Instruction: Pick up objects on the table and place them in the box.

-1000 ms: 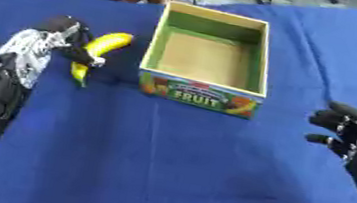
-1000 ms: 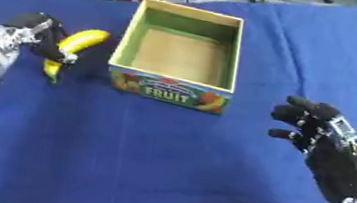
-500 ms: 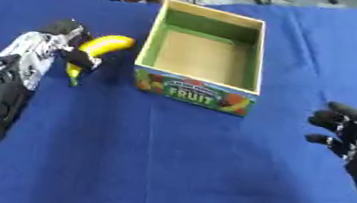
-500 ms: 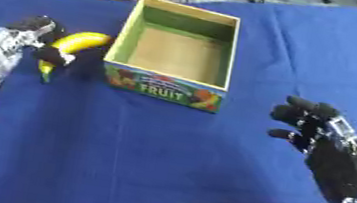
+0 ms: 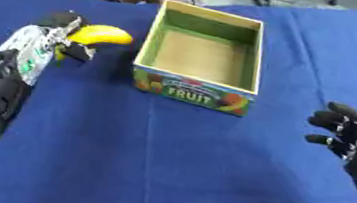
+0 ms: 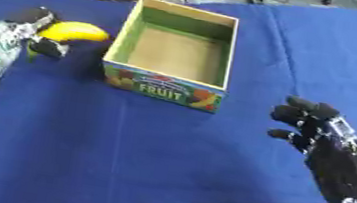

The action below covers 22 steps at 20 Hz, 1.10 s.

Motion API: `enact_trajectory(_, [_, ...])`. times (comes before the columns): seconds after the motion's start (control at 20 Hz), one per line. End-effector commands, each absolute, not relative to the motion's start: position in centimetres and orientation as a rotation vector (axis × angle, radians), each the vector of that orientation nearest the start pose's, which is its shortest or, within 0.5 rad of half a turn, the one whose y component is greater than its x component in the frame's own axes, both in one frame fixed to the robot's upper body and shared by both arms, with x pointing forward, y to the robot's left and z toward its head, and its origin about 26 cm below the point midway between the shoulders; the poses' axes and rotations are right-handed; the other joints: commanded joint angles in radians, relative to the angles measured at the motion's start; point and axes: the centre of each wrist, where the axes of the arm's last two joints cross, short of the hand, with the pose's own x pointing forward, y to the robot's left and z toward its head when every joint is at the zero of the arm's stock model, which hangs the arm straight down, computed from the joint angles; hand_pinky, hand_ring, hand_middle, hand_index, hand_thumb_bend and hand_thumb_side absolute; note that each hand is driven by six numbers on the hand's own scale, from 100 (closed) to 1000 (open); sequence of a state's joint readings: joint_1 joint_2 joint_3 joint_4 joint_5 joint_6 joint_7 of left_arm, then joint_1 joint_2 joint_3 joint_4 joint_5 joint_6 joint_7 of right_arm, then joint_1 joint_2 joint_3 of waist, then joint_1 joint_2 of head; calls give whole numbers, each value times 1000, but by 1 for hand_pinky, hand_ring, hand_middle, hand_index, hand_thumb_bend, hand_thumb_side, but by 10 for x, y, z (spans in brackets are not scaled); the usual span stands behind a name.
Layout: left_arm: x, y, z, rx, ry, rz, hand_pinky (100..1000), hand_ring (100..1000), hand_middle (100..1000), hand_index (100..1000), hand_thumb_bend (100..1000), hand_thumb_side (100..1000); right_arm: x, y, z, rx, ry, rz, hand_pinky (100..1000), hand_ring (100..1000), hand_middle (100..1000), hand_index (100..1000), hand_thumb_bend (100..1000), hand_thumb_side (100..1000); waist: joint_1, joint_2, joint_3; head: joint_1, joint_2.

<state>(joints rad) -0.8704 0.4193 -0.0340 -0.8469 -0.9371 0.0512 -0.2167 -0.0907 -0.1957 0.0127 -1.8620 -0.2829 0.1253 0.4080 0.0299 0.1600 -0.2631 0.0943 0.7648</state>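
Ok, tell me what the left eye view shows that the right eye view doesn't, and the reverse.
Only the left eye view: more of the left forearm running down to the bottom edge.

Only the right eye view: more of the right forearm behind the right robot hand, down to silver parts at the lower corner.

Both: the left robot hand curled around a banana left of the open, empty FRUIT box, the right robot hand idle with extended fingers holding nothing, and the blue tablecloth.
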Motion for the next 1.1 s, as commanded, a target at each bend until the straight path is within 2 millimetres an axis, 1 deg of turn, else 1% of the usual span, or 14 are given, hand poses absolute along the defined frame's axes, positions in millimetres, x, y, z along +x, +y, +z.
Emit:
enact_trajectory(0.05, [475, 319, 188, 1041, -1327, -1067, 323, 370, 399, 597, 100, 202, 288, -266, 105, 445, -1801, 417, 735, 839, 746, 862, 100, 858, -2, -20, 1, -3, 5])
enact_trajectory(0.3, [475, 314, 211, 1031, -1398, -1059, 318, 363, 389, 588, 100, 204, 287, -266, 105, 445, -1799, 417, 735, 838, 746, 862, 100, 858, -2, -26, 0, -4, 5])
enact_trajectory(0.5, [476, 301, 225, 1002, -1464, -1078, 317, 361, 386, 584, 100, 209, 287, -267, 105, 446, -1797, 418, 734, 838, 745, 862, 100, 859, 0, -30, -4, -4, 5])
enact_trajectory(0.65, [477, 282, 235, 979, -1520, -1124, 318, 363, 386, 584, 100, 203, 288, -266, 106, 451, -1796, 423, 734, 838, 745, 862, 100, 859, 2, -31, -10, 1, 5])
enact_trajectory(0.8, [479, 260, 240, 960, -1554, -1190, 320, 367, 391, 589, 100, 194, 288, -265, 106, 457, -1795, 431, 734, 838, 745, 862, 100, 860, 5, -31, -19, 6, 5])
enact_trajectory(0.95, [482, 236, 238, 937, -1568, -1268, 322, 370, 395, 593, 100, 192, 289, -264, 108, 466, -1795, 442, 734, 838, 745, 862, 100, 860, 8, -29, -32, 14, 5])
enact_trajectory(1.1, [483, 214, 228, 901, -1569, -1340, 324, 372, 398, 595, 100, 197, 290, -262, 109, 475, -1798, 450, 734, 838, 745, 862, 100, 860, 9, -24, -47, 20, 5])
